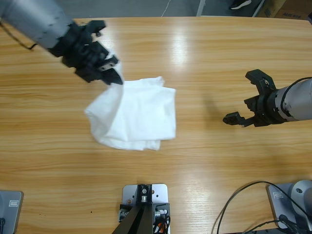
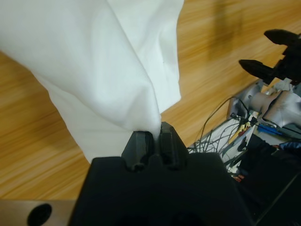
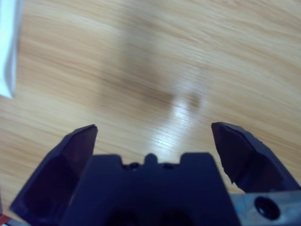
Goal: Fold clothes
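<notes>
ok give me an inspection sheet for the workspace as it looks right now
Surface: long wooden table, glare patches on the boards.
Job's things: white T-shirt, partly folded in layers near the middle, one corner lifted off the table.
Clutter: nothing seen.
Left hand: shut on the T-shirt's corner, cloth hanging from it.
Right hand: open, empty, over bare wood to one side of the T-shirt, apart from it.
Cables: black cables looping at the table's near edge; more wiring in the left wrist view.
Surroundings: a shoe and a cardboard box on the floor beyond the far edge.
</notes>
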Controlling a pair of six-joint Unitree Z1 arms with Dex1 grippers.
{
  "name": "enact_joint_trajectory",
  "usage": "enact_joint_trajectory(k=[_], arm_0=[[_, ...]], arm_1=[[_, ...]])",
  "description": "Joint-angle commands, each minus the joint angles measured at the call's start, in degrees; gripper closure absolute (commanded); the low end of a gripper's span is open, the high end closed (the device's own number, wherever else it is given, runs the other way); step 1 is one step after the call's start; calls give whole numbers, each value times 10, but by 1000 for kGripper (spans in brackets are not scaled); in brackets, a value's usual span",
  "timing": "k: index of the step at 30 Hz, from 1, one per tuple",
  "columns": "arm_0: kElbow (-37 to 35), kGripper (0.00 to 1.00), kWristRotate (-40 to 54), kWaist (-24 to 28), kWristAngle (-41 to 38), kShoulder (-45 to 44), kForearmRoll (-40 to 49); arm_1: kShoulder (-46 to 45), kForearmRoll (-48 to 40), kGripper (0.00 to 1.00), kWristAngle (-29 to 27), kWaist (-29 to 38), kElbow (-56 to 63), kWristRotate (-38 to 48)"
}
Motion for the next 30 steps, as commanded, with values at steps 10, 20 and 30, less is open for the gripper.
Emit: enact_joint_trajectory(k=[10,20,30], arm_0=[[-193,1000,-9,-103,-21,163,68],[-317,494,0,-148,-74,280,68],[-447,32,31,-179,-122,345,80]], arm_1=[[19,-15,18,-3,5,23,4],[14,-22,18,-2,5,39,4],[-3,-21,18,-2,5,48,1]])
